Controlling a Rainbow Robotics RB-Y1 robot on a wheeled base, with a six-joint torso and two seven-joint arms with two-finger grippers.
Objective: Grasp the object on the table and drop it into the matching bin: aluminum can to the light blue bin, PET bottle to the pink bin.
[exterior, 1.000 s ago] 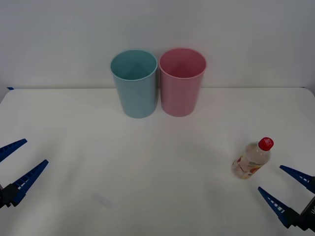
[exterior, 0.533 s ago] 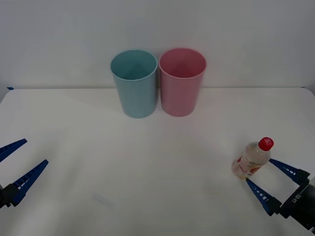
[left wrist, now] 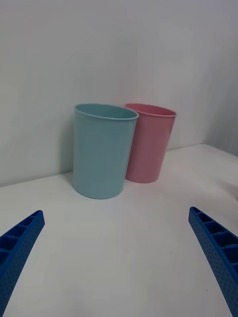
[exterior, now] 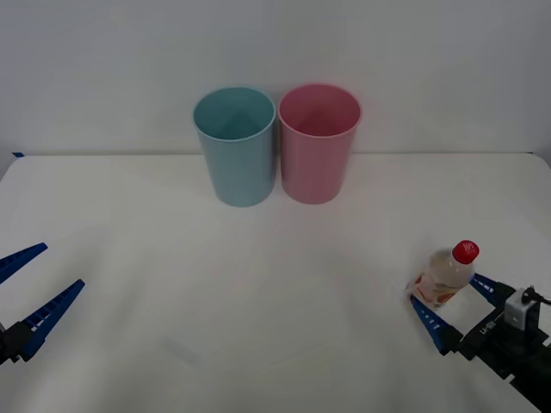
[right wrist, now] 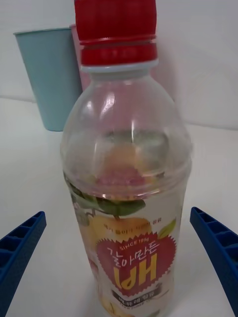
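Observation:
The PET bottle [exterior: 443, 277], clear with a red cap and a pale pink-orange label, stands upright on the white table [exterior: 275, 284] at the right. My right gripper [exterior: 443, 290] is open, with one blue finger on each side of the bottle's lower body. The right wrist view shows the bottle [right wrist: 126, 188] close up between the spread fingers [right wrist: 20, 252], and I see no contact. The light blue bin [exterior: 235, 146] and the pink bin [exterior: 317, 142] stand side by side at the back centre. My left gripper [exterior: 63, 264] waits open at the near left.
In the left wrist view the light blue bin [left wrist: 101, 151] and the pink bin [left wrist: 148, 143] stand against a plain white wall. Bare tabletop lies between the bottle and the bins. The light blue bin [right wrist: 47, 74] also appears behind the bottle.
My right gripper has moved forward and to the left, from short of the bottle to straddling it. The bottle, the bins and the left arm have stayed put.

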